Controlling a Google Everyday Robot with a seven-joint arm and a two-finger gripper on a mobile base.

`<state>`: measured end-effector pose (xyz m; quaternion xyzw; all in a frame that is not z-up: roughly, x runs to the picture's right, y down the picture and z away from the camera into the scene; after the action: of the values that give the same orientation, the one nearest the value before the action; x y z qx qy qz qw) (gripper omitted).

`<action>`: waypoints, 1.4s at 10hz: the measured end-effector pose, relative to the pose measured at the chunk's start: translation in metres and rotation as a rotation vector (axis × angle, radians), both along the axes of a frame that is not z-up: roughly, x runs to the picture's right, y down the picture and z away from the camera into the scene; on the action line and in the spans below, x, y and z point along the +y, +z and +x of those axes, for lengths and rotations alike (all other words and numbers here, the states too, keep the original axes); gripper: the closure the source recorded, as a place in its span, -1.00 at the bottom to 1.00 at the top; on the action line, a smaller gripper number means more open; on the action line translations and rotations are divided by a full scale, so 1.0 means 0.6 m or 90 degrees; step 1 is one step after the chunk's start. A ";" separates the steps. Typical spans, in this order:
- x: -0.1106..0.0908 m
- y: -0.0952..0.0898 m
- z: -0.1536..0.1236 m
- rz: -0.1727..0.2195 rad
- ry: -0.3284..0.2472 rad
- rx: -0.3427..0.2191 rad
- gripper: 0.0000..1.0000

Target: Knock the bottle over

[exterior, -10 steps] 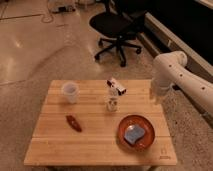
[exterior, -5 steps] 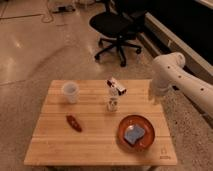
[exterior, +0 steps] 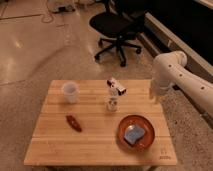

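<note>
Though hung at the right edge of the wooden table on the white arm, touches nothing with the gripper, partly open and empty. Leaves the red plate, the white cup and, right of the cup near the table's middle, the bottle standing upright and well apart. Judged not begun: yet to cross and tip it.

The arm is glossy white, made of rounded tubular segments with a bulbous joint. Its gripper, at three o'clock, looks similarly pale, though it is hard to make out.
</note>
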<state>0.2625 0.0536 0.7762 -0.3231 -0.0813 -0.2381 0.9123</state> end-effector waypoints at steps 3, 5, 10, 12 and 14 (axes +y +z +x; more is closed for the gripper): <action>0.002 0.006 0.018 0.000 0.001 -0.001 0.17; -0.026 0.023 -0.002 0.001 0.000 -0.003 0.17; -0.022 0.010 -0.009 -0.003 -0.001 -0.002 0.17; -0.035 0.013 0.002 -0.001 -0.003 -0.002 0.17; -0.036 0.019 -0.016 -0.007 -0.013 -0.003 0.17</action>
<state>0.2532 0.0320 0.7873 -0.3282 -0.0818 -0.2477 0.9079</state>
